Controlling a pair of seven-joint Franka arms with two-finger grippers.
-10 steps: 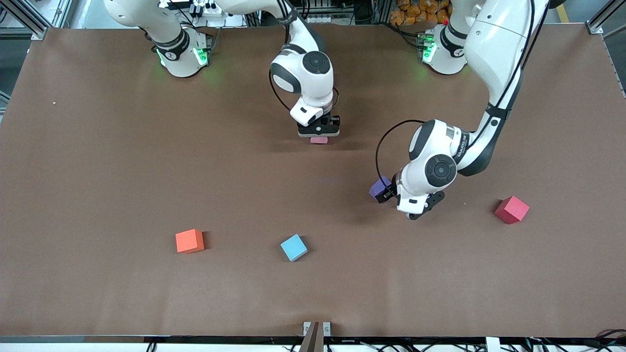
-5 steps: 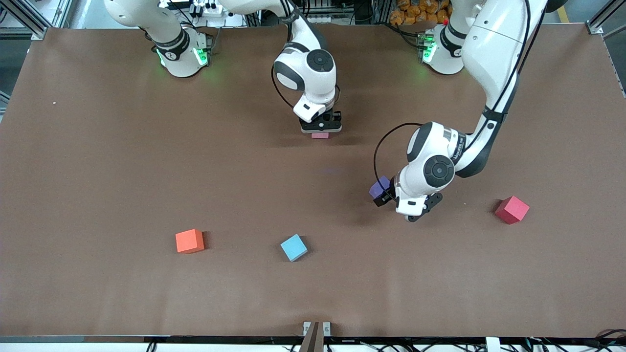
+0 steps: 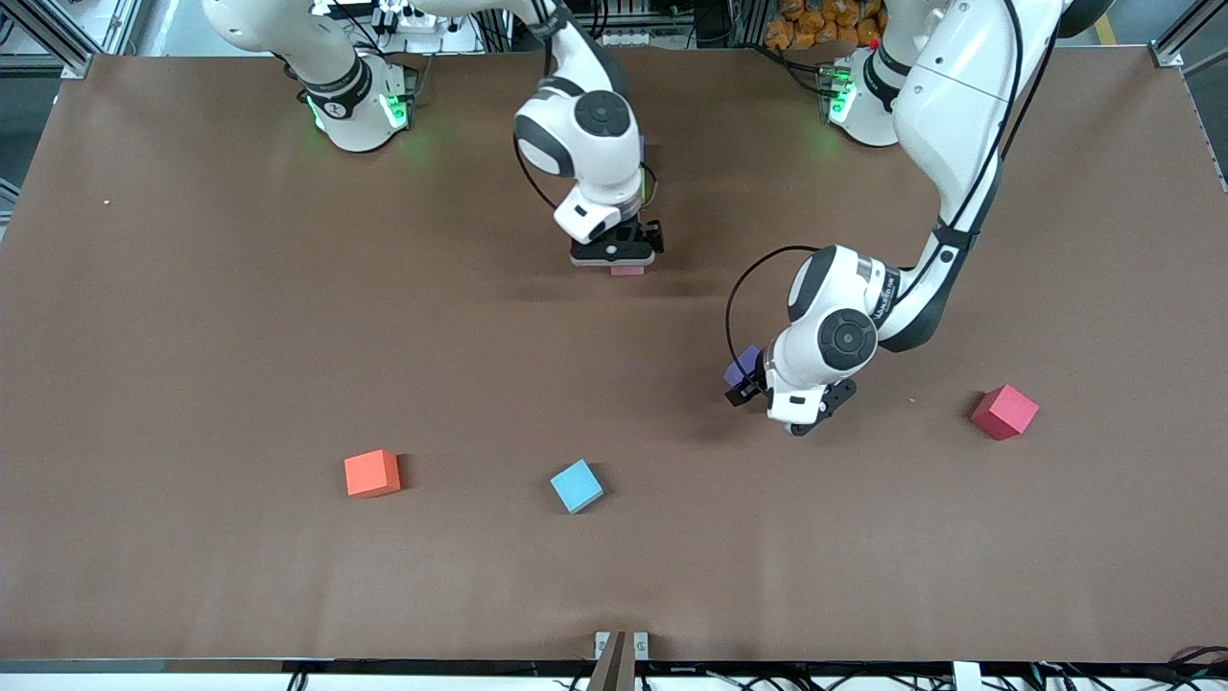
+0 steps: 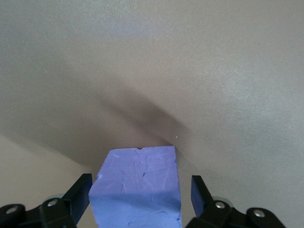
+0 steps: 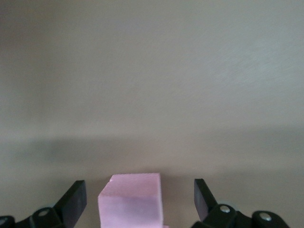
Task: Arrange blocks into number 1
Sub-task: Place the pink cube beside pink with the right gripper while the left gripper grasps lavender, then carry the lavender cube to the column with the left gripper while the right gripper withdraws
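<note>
Left hand point(image 4: 141, 202): low over the counter point(image 3: 192, 336), in the middle band of the front view toward the left arm's end. Fingers are apart and astride a purple block point(image 4: 137, 185). A slim gap shows at one side, so I judge it not yet clamped.
Purple block: sits on the counter between those fingers, square to them. In the front view only a corner shows past the wrist.
Right hand point(image 5: 140, 202): low over the counter in the upper middle of the front view. Fingers are spread wide, with clear gaps on both sides of a light pink block point(image 5: 130, 202).
Light pink block: rests on the counter under the right hand, touching neither finger. It looks set down at its spot.
Other task blocks: second purple and green peek out behind the right arm in the front view; second light pink is not made out. It may be hidden by the right arm; cannot say.
Non-task cubes: orange cube point(image 3: 372, 473) and light-blue cube point(image 3: 577, 486) lie in the lower part of the front view. The red cube point(image 3: 1004, 411) lies toward the left arm's end. All three are well apart from both hands.
Figure so far: a column is partly visible behind the right arm, in line with the pink block.
Progress (judgement): late. Pink, green and purple blocks are down and one more purple block is about to be gripped.
Left to do (judgement): close on the purple block, carry it to the pink one and line it up, then release it.
</note>
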